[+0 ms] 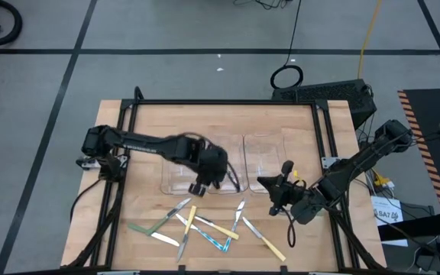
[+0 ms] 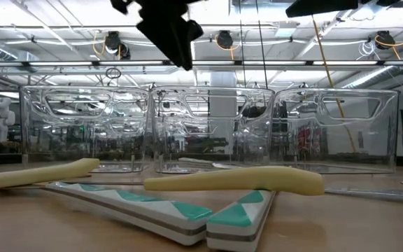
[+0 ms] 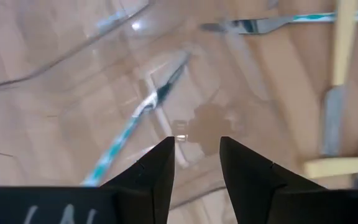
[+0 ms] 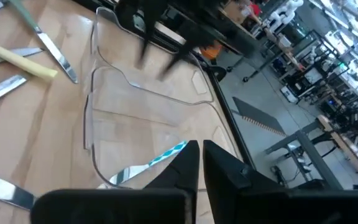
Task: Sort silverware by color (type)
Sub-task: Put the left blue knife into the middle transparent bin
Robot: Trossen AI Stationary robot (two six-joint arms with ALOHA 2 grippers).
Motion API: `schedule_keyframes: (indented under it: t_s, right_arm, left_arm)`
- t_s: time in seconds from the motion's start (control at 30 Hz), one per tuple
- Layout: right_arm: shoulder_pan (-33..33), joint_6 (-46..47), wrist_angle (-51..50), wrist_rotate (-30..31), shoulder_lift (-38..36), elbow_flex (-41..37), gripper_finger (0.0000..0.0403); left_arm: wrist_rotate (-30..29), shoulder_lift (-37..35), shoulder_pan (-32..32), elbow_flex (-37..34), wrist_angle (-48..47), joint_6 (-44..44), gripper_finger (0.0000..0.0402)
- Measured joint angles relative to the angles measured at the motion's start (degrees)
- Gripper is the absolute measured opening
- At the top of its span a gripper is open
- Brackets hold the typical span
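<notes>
Low view, foreground: we see two light-blue patterned handles (image 2: 187,213) lying on the tabletop (image 2: 341,224) closest to the lens, meeting in a V; just behind them lies a long yellow handle (image 2: 243,180), and another yellow handle (image 2: 37,173) lies off to the side.
Low view, behind: we see three clear bins (image 2: 212,129) in a row across the tabletop, with a dark arm above them at the picture's upper edge.
High view, silverware: we find the silverware (image 1: 205,225) scattered on the near half of the tabletop (image 1: 147,122), in front of the clear bins (image 1: 262,156); a green-handled piece (image 1: 147,227) lies at the left of the scatter, and a yellow-handled knife (image 1: 264,242) at its right.
High view, left arm: we see the left pincer (image 1: 198,187) hanging over the near part of the middle bin, just above the scatter.
High view, right arm: we see the right pincer (image 1: 275,205) raised beside the right bin's near edge.
Left wrist view: we see the left pincer (image 3: 196,163) with its fingers (image 3: 157,168) apart at a middling gap and nothing between them; a light-blue-handled utensil (image 3: 145,109) lies beneath a clear bin wall ahead.
Right wrist view: we see the right pincer (image 4: 200,163) with fingers nearly touching, gripping nothing; a light-blue-handled piece (image 4: 151,165) lies inside the clear bin (image 4: 154,93) just ahead.
</notes>
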Motion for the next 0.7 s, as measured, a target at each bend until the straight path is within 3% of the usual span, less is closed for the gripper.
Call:
schedule_keyframes:
  t_s: [0.23, 0.4, 0.7]
  right_arm:
    - [0.1, 2.8, -0.5, -8.9, 0.0, 0.0, 0.0016]
    - [0.2, 7.1, -0.3, -14.5, 0.0, 0.0, 0.0016]
    - [1.0, 15.7, 0.3, -16.7, 0.0, 0.0, 0.0016]
  left_arm:
    - [-1.6, 0.7, -10.3, -0.1, -0.8, -7.5, 0.0136]
    - [-2.0, 0.9, -17.5, -0.1, 4.5, -11.8, 0.0136]
    - [-5.0, 5.3, -24.1, -0.1, 7.1, -16.0, 0.0136]
